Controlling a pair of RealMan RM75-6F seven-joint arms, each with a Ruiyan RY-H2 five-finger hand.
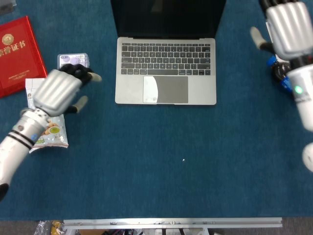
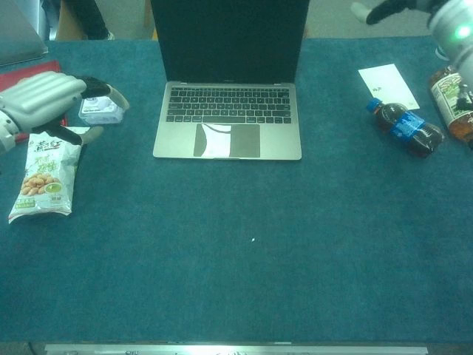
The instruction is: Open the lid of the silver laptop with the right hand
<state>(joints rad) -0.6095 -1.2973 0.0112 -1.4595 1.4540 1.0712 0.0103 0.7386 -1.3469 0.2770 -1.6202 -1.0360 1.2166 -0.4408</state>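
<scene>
The silver laptop [image 1: 166, 68] sits open on the blue table [image 1: 161, 161]. The right hand [image 1: 288, 29] is up beside it, open and holding nothing. The left hand [image 1: 58, 90] is open too, above a snack bag [image 2: 43, 177]

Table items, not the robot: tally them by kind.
Laptop: 1
Bottles: 2, cola and brown one at the edge
Snack bag: 1
Red booklet: 1
Small plastic box: 1
White card: 1
Total: 7
</scene>
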